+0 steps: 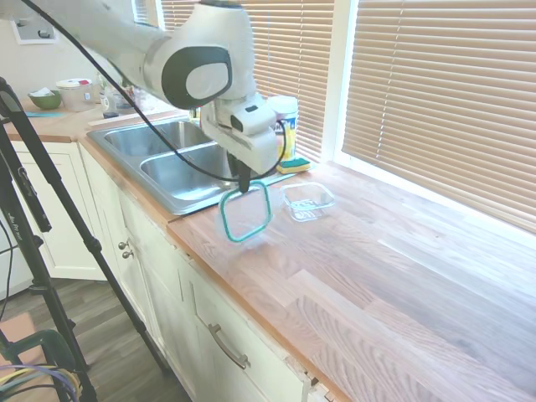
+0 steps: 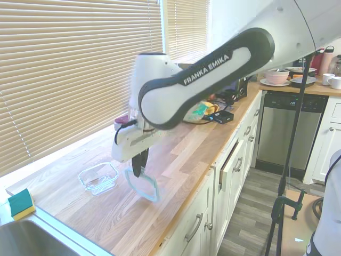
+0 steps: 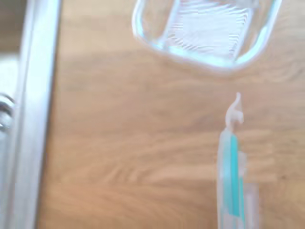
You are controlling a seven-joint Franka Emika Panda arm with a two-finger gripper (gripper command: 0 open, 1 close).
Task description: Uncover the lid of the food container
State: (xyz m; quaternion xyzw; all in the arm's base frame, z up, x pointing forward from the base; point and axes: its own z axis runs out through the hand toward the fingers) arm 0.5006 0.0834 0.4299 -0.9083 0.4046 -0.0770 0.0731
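the end effector (image 1: 244, 186) pinches the lid (image 1: 246, 213) by its rim, hanging edge-down beside the food container (image 1: 306, 201); it could slip onto the counter (image 1: 402, 276).

Lid (image 1: 245, 211): flat, clear, rounded-square w/ teal rim; hangs on edge, near vertical, off the container, its upper edge at the dark gripper tip, lower edge just above the wood counter near the front edge. Wrist view shows it edge-on, teal strip w/ small clear clip tab at the end. Container (image 1: 307, 201): small shallow clear rounded-square dish, uncovered, upright, looks empty, sits flat on counter just beside lid, on the window side, not touching it.
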